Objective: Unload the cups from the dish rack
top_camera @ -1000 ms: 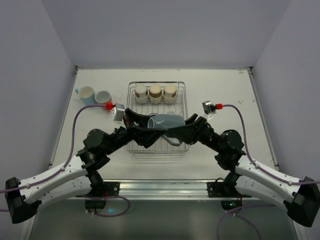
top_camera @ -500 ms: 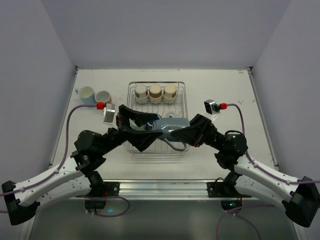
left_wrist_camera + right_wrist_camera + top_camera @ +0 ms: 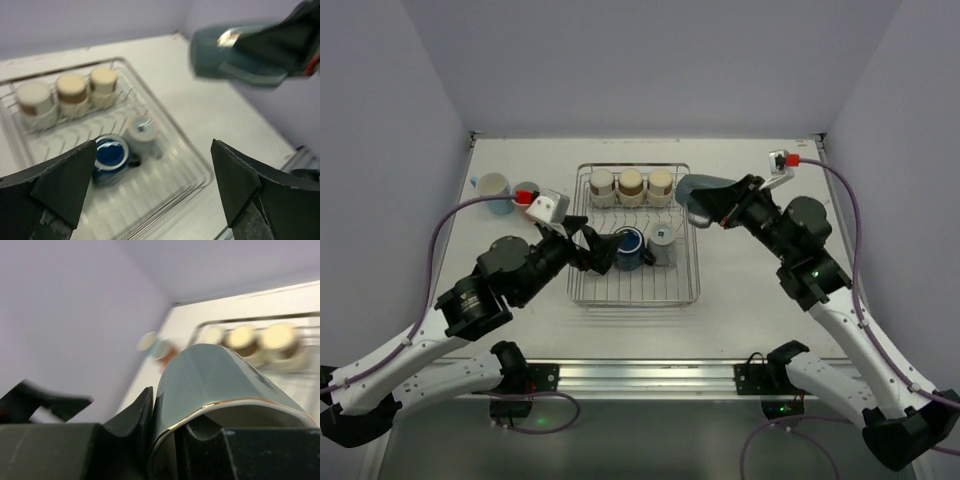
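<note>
Looking at this one, I'd call the step in hand the carry-out: the right gripper [image 3: 717, 207] is clamped on a dusty grey-green ceramic mug [image 3: 698, 193] and holds it in the air just off the far right corner of the silver wire dish rack [image 3: 686, 285]. The right wrist view shows the grip pretty well. One finger is inside the mouth and one outside, pinching the wall right at the thin gold rim line. The mug lies tilted on its side, and its body sticks out ahead of the fingers.

Next move, my guess: swing it over bare white table [image 3: 760, 290] to the right of the rack, roll the wrist so the base points down, and lower until it touches before letting go. A rim pinch on a glazed wall could slip, so go slow.

The left gripper [image 3: 592, 250] has its jaws spread wide with nothing between them, hanging over the near left part of the rack. The small navy cup [image 3: 628, 243] sits just beside its fingertips, and a grey cup [image 3: 662, 243] is right next to that one, so navy looks like the next pick. Three cream and tan cups [image 3: 632, 184] stand in a row at the back of the rack. A light blue mug [image 3: 494, 187] and a salmon pink cup [image 3: 523, 188] are out on the table at far left.
</note>
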You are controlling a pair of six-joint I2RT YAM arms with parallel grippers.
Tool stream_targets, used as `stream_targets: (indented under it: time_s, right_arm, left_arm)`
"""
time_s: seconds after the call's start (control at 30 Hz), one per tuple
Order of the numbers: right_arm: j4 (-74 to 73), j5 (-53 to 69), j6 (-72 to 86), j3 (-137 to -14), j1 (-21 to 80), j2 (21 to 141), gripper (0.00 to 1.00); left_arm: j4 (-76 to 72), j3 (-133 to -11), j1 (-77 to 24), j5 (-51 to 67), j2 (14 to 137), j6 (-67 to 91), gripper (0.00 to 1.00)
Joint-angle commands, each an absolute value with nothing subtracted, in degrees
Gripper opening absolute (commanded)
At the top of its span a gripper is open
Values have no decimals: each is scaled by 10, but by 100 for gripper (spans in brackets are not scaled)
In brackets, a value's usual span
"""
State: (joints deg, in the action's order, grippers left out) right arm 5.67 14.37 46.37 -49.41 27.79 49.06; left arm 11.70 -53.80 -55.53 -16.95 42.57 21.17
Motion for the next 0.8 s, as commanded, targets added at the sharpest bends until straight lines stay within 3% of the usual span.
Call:
stream_targets:
  time_s: [0.0,0.2,0.5,0.77]
  right_arm:
    - [-139,-23,285,-607,216,554,0]
    - [-270,-91,201,-759,149,762,0]
    - [-376,-66,142,-975,107,1077,0]
    - [-410,-47,137,-1085,106,1217,0]
  left_arm:
    - [277,-530,-555,-296,446,169,100]
    - [282,-495,-555,-359,475,156,100]
    - [297,-482,-555,-367,491,161,100]
    - [304,-504,-555,-363,532,177,100]
